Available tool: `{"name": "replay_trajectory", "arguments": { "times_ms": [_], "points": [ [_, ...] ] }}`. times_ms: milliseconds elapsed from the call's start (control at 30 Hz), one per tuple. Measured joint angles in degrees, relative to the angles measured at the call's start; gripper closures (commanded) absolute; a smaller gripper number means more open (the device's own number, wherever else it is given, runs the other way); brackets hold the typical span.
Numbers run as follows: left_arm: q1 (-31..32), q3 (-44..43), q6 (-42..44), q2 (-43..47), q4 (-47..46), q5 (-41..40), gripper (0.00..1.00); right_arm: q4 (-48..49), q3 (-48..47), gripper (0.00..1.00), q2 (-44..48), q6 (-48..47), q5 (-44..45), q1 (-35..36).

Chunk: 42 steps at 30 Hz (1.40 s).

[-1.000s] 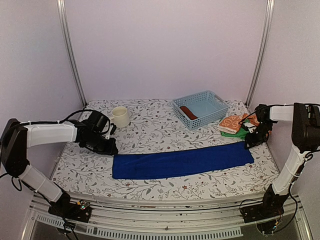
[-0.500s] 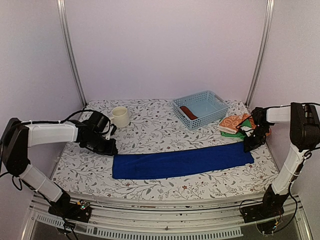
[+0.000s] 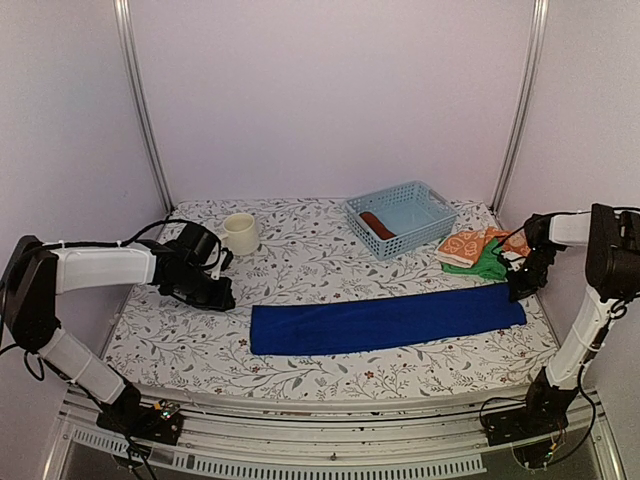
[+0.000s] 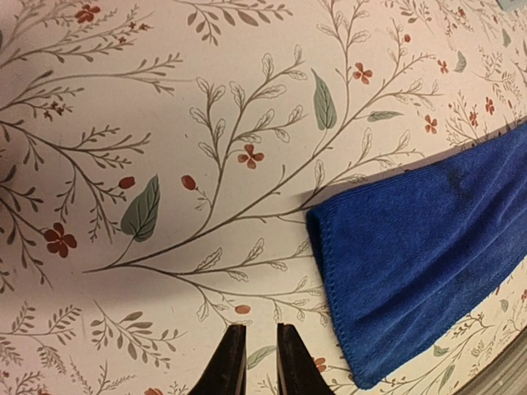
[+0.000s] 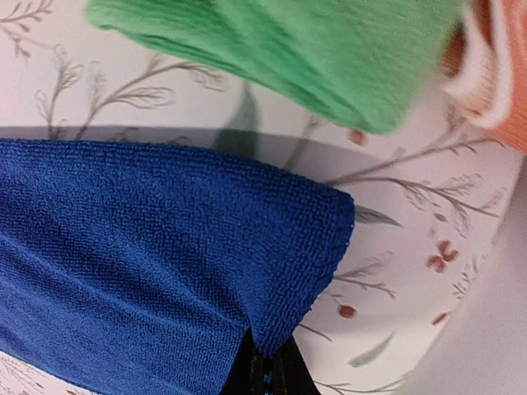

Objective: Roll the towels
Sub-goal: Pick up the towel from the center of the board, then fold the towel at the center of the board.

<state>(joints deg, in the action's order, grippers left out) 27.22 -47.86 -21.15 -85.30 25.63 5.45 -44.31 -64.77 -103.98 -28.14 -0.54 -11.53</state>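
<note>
A long royal-blue towel [image 3: 385, 320] lies flat across the near half of the table. My right gripper [image 3: 518, 287] is shut on its far right corner; in the right wrist view the blue towel [image 5: 148, 247] folds down into the pinched right gripper [image 5: 268, 370]. My left gripper [image 3: 218, 297] rests low over bare tablecloth, left of the towel's other end. In the left wrist view the left gripper [image 4: 259, 333] has its fingers a narrow gap apart with nothing between them, and the blue towel [image 4: 428, 247] lies to its right. A rust-brown towel [image 3: 377, 224] lies in the basket.
A pale blue lattice basket [image 3: 420, 238] stands at the back right. A green towel [image 3: 487, 266] and an orange patterned towel [image 3: 465, 245] are piled just behind my right gripper. A cream cup [image 3: 240, 233] stands behind the left gripper. Side walls close in on both arms.
My right gripper has shut on the blue towel's right end and drawn it to the right. The towel's left end has slid away from the left gripper, which stayed still.
</note>
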Motion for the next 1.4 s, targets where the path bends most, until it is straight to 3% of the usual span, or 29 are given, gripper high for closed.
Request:
{"name": "replay_trajectory", "arguments": {
  "times_ms": [167, 300, 700, 1067, 1400],
  "points": [
    [0.0, 0.0, 0.13, 0.0, 0.0, 0.02, 0.85, -5.27, -5.6, 0.97, 0.26, -1.14, -1.2, -1.88],
    [0.0, 0.0, 0.15, 0.0, 0.0, 0.04, 0.85, -9.53, -8.7, 0.97, 2.34, -1.97, -9.44, -0.98],
    [0.0, -0.63, 0.11, -1.36, 0.15, 0.11, 0.85, -18.84, -5.38, 0.97, 4.24, -4.04, -30.91, 8.81],
    [0.13, -0.85, -0.87, -2.23, 0.28, 1.11, 0.84, -19.76, -7.19, 0.97, -1.95, -3.04, -39.39, 19.82],
    [2.64, -0.87, -2.73, -4.83, 0.44, 3.06, 0.84, -15.54, -12.48, 0.98, -7.91, 3.56, -50.86, 28.55]
  ]
}}
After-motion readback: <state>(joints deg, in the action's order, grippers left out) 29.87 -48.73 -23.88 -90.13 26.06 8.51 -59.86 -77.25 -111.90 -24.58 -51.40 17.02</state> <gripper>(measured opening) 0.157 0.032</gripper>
